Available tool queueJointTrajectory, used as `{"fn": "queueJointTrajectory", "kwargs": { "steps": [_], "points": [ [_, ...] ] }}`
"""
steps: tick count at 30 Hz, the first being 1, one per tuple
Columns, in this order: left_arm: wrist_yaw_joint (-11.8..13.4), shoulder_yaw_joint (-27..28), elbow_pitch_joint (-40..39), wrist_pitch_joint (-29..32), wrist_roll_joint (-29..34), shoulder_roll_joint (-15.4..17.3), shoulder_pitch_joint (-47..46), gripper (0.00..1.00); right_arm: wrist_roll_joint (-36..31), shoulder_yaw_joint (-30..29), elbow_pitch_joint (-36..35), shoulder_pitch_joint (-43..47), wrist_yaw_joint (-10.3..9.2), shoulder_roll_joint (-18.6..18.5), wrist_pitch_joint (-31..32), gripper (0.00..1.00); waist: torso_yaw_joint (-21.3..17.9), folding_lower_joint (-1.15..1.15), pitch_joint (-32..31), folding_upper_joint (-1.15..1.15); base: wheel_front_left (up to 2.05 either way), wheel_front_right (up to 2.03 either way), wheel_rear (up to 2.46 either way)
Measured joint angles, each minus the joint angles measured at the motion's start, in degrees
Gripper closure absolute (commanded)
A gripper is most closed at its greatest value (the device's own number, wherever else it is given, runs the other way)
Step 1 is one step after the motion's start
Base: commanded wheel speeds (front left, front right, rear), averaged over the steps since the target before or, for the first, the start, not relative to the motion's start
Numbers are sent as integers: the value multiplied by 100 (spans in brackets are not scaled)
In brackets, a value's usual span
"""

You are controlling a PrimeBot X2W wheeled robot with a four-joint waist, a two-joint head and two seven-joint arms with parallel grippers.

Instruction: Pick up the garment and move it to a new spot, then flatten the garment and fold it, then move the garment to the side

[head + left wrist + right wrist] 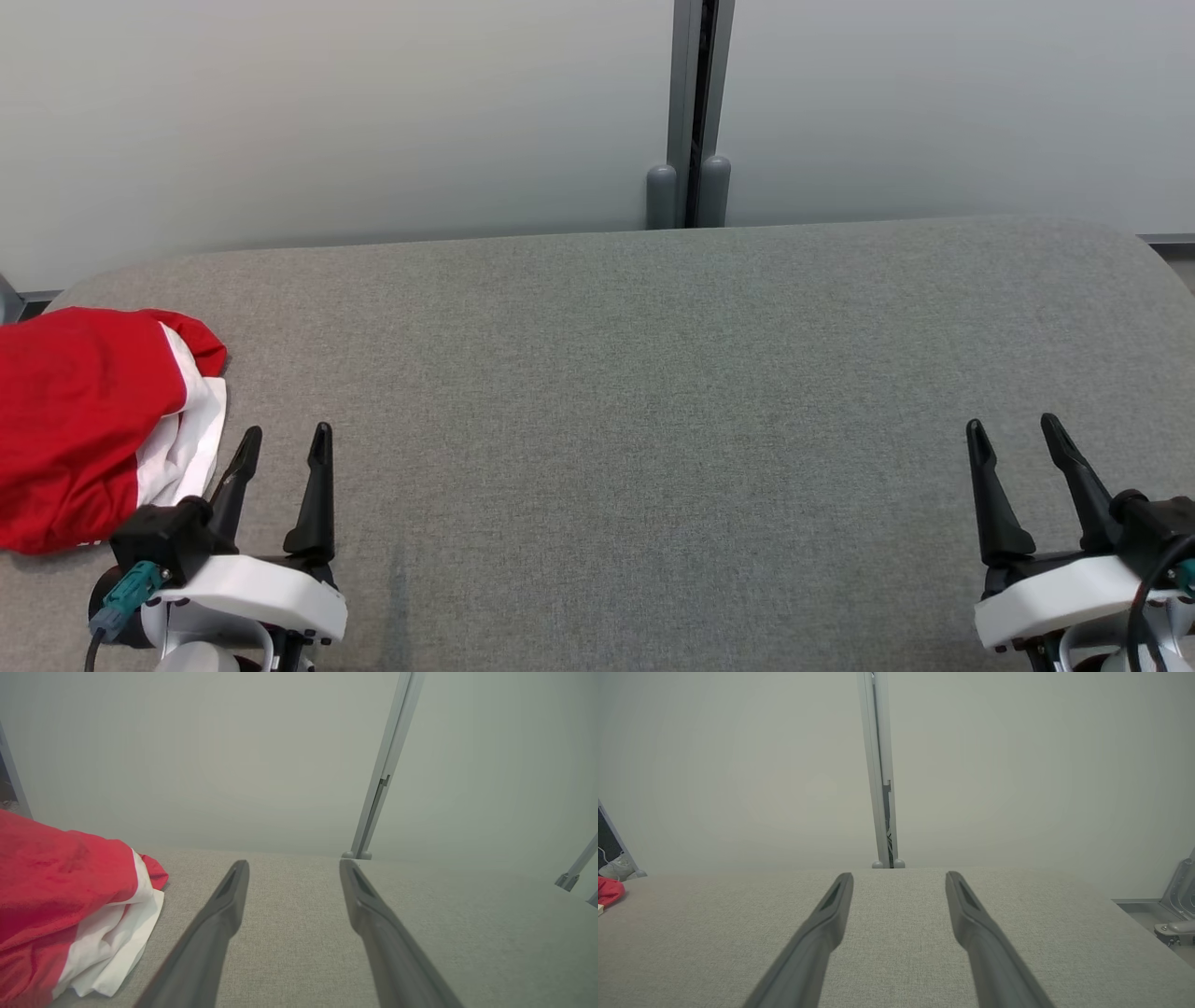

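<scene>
The garment (84, 420) is a bunched red cloth with white parts, lying at the left edge of the grey fabric surface (653, 420). In the left wrist view the garment (60, 905) lies left of the fingers, apart from them. My left gripper (285, 446) stands open at the lower left, just right of the garment, with nothing between its fingers. At the lower right, far from the cloth, my right gripper (1013, 431) is open and holds nothing. A small red edge of the garment (608, 891) shows at the far left of the right wrist view.
Pale wall panels rise behind the surface, joined by a grey post (691, 112) at the back middle. The surface's corners round off at the far left and far right. A metal bracket (1176, 914) sits off the surface's right side.
</scene>
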Motion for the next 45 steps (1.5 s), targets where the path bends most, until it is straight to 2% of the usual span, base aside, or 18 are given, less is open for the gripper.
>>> {"fn": "queueJointTrajectory", "kwargs": {
  "steps": [25, 45],
  "points": [
    [-1, -99, 639, -187, 595, 101, -242, 0, -506, -66, 201, -12, 9, 148, -349, 0, -2, 0, 14, 0, 0, 0, 0],
    [-1, -56, 754, -187, 412, 80, -294, 0, -374, -143, 314, -34, 9, 163, -350, 0, 11, 0, 14, 0, 0, 0, 0]
  ]
}}
